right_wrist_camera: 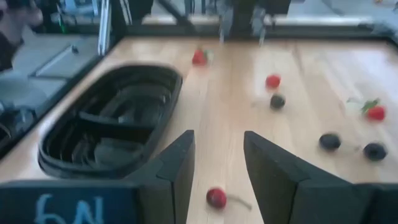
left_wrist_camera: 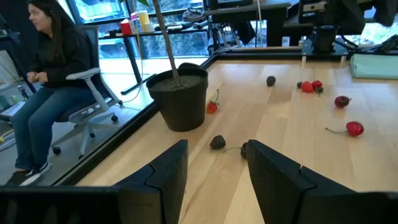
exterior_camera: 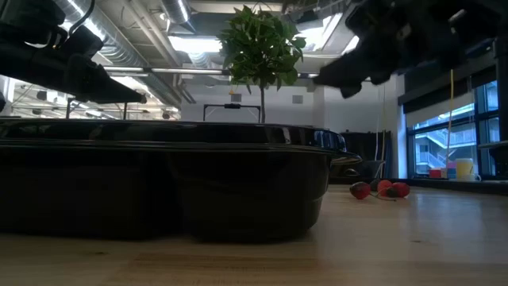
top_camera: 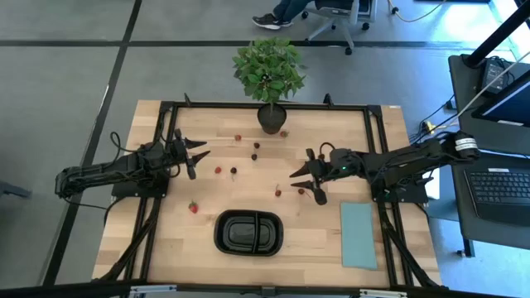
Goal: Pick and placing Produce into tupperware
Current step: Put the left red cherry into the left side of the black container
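Black two-compartment tray (top_camera: 248, 232) sits at table's (top_camera: 166, 240) near edge, empty. Cherries (top_camera: 233, 170) scattered farther back. Left gripper (top_camera: 199, 156) and right gripper (top_camera: 300, 176) both spread, holding nothing. Handwritten "6N" (right_wrist_camera: 67, 207) on right wrist.

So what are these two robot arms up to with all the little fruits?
They are meant to move the small red and dark fruits into the black tray, which is empty. Both grippers are open and hold nothing: the left gripper hovers over the table's left, the right gripper above a red fruit.
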Robot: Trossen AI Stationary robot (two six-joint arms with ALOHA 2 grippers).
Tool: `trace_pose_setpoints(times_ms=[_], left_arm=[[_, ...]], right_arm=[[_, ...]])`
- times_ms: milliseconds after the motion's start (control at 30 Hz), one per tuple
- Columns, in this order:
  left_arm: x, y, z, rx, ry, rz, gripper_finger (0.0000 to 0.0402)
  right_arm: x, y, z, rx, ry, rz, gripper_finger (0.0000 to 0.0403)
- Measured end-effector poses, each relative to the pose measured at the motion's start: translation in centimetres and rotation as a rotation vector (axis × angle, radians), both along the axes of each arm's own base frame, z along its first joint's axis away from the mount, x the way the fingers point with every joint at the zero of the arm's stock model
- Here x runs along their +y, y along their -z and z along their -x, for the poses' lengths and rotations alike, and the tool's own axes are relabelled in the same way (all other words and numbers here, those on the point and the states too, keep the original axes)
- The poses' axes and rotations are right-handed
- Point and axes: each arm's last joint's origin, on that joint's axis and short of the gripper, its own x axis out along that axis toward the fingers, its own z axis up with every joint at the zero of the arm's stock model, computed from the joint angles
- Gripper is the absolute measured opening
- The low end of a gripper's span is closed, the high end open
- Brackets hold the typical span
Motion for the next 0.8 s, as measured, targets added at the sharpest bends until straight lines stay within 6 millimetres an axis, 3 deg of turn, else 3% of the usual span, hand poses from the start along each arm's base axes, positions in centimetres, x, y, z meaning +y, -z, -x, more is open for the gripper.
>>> trace_pose_setpoints(times_ms=[300, 800], left_arm=[[0.0, 0.0, 0.0, 0.000, 0.000, -0.001, 0.0159], [0.0, 0.0, 0.0, 0.000, 0.000, -0.001, 0.0159]], right_arm=[[0.1, 3.8, -2.0, 0.071, -0.009, 0.021, 0.0141], [0.1, 6.8, -3.1, 0.106, -0.001, 0.000, 0.0141]])
